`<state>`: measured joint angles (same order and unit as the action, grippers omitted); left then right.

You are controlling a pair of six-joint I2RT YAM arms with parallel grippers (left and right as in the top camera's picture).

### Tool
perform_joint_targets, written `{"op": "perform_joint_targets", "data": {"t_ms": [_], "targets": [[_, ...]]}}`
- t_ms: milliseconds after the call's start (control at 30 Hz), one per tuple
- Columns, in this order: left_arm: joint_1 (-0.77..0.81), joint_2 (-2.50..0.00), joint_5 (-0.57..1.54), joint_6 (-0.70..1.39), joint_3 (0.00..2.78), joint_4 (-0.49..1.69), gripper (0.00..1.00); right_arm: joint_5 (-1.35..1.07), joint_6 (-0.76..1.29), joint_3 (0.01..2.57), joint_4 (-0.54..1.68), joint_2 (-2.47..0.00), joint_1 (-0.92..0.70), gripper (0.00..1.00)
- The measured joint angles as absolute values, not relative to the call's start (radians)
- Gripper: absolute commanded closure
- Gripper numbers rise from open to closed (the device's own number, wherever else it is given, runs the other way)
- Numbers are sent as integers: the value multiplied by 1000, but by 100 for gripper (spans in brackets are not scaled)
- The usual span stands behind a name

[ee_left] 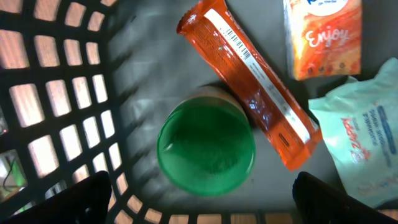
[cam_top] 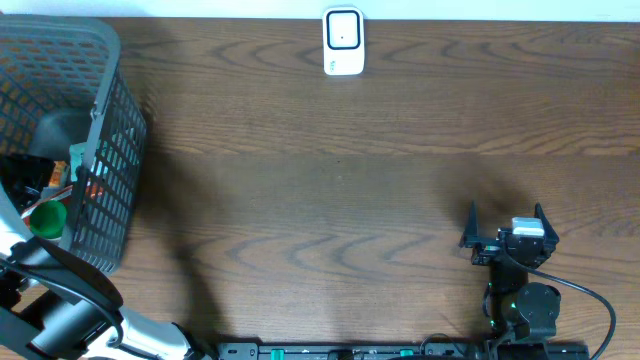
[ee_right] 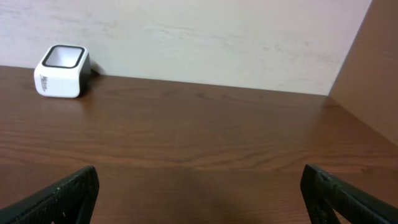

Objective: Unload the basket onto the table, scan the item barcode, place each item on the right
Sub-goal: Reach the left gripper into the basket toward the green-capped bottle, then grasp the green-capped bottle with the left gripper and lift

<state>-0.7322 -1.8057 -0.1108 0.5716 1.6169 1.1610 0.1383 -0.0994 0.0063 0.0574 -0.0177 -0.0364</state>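
- The left gripper [ee_left: 200, 208] hangs inside the basket [cam_top: 110, 170] at the table's left end, pointing down. Its jaws are spread wide, and only the two dark fingertips [ee_left: 81, 198] show, at the bottom corners of the left wrist view. Nothing is between them.
- Just below that gap sits a round green lid [ee_left: 206, 146], close to centred between the fingertips and not touched by either.
- Just past the lid, and touching its upper right edge, lies a long orange wrapper [ee_left: 255, 84]. It runs diagonally from top centre down to the right. A barcode [ee_left: 233, 38] is printed near its upper end, facing up.
- To the right of the wrapper's lower end lies a white packet [ee_left: 360, 146] with teal and red print. It is nearer the right fingertip than the lid is.
- Farther off near the basket's middle is an orange tissue pack [ee_left: 323, 37], apart from the wrapper.
- The right gripper [cam_top: 506, 218] is on the opposite side, well above the bare table [cam_top: 330, 200] near its front right. Its jaws are fully parted and hold nothing.
- The white scanner [cam_top: 343, 42] stands at the table's far edge, near the middle. It is well apart from both grippers and from the basket. In the right wrist view it lies ahead and to the left.
- Behind the scanner rises a pale wall [ee_right: 217, 37].
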Motion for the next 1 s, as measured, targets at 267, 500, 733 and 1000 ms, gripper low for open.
{"op": "perform_joint_targets", "data": {"t_ms": [267,500,733,1000], "targets": [[-732,-1806,-111,569,1515,1054,6,138,-99,6,57,-18,-36,1],[-732,-1806,-111,568,1478,1008,6,138,-100,6,57,-18,-36,1],[-732,-1844,-111,568,1477,997,6,138,-99,6,57,-18,-36,1],[-732,-1966,-111,569,1472,979,6,138,-99,6,57,-18,-36,1]]}}
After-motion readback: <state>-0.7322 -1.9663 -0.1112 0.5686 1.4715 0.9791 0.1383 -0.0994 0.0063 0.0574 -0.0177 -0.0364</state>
